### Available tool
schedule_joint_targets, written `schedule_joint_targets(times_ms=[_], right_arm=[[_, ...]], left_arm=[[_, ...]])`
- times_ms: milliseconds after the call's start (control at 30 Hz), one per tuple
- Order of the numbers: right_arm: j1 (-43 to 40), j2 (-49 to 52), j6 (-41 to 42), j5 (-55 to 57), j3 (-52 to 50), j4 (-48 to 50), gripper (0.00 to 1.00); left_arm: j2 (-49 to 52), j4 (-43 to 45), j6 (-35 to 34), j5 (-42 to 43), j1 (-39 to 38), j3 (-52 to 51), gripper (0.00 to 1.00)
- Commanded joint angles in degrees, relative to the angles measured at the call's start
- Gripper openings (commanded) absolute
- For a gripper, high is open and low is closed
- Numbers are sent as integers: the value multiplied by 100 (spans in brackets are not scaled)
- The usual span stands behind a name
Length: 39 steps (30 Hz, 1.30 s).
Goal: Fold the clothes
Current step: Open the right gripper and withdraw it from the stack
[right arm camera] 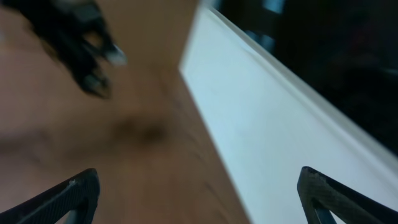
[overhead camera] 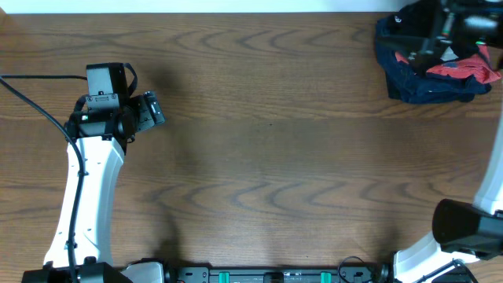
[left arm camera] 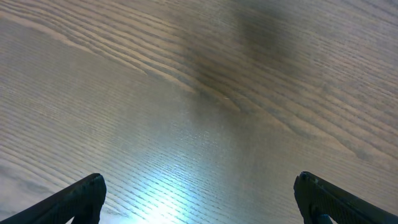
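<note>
The left end effector (left arm camera: 199,180) is held wide open over the worktop (overhead camera: 267,157), and the right end effector (right arm camera: 198,174) (equally wide, empty) is seen near the far-right garment heap (overhead camera: 424,86).

Overhead looks straight down on table (overhead camera: 259,141), left wrist view down too, right wrist view across from high up — both sharing its woodgrain

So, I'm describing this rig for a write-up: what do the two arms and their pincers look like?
The left arm and right arm both have white links with black joints. Thin black cables run to the left one, which shows a small green mark near its wrist. The left pincer and right pincer have dark, blunt fingers.
</note>
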Motion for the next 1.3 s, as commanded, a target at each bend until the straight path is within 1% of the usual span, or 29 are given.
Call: schedule_joint_targets(times_ms=[0, 133, 200, 300, 400, 467, 500, 600, 667, 733, 867, 900, 967, 1000, 1067, 1167, 1267], right_arm=[[494, 26, 737, -645, 17, -15, 99], [968, 26, 734, -636, 17, -20, 99], [1102, 26, 748, -337, 17, -52, 99], [1193, 31, 1187, -81, 15, -90, 99], [1213, 33, 2286, 669, 15, -20, 99], [1187, 33, 3501, 1550, 17, 203, 99], [1180, 61, 4710, 2505, 15, 400, 99], [1283, 52, 7007, 4975, 15, 385, 99], [1427, 0, 7444, 5783, 15, 468, 99], [1635, -142, 7475, 6446, 7, 680, 99], [1969, -527, 7429, 7261, -118, 1054, 99], [2037, -647, 7261, 7364, -216, 1215, 99], [2107, -931, 6537, 7305, -557, 1611, 99], [2109, -1093, 6218, 7217, -793, 1797, 99], [2076, -1462, 5845, 7090, -1364, 2124, 99], [1961, -2135, 5759, 7099, -2511, 2754, 99], [1775, -2865, 5718, 7097, -3899, 3617, 99]], left_arm=[[33, 4, -72, -7, 26, 66, 98], [33, 4, -72, -4, 26, 66, 98], [33, 4, -72, -4, 26, 66, 98], [33, 4, -72, -7, 26, 66, 98], [33, 4, -72, -7, 26, 66, 98], [33, 4, -72, -7, 26, 66, 98], [33, 4, -72, -4, 26, 66, 98], [33, 4, -72, -4, 26, 66, 98], [33, 4, -72, -4, 26, 66, 98], [33, 4, -72, -4, 26, 66, 98], [33, 4, -72, -4, 26, 66, 98], [33, 4, -72, -4, 26, 66, 98], [33, 4, -72, -7, 26, 66, 98], [33, 4, -72, -7, 26, 66, 98], [33, 4, -72, -4, 26, 66, 98], [33, 4, -72, -7, 26, 66, 98], [33, 4, -72, -7, 26, 66, 98]])
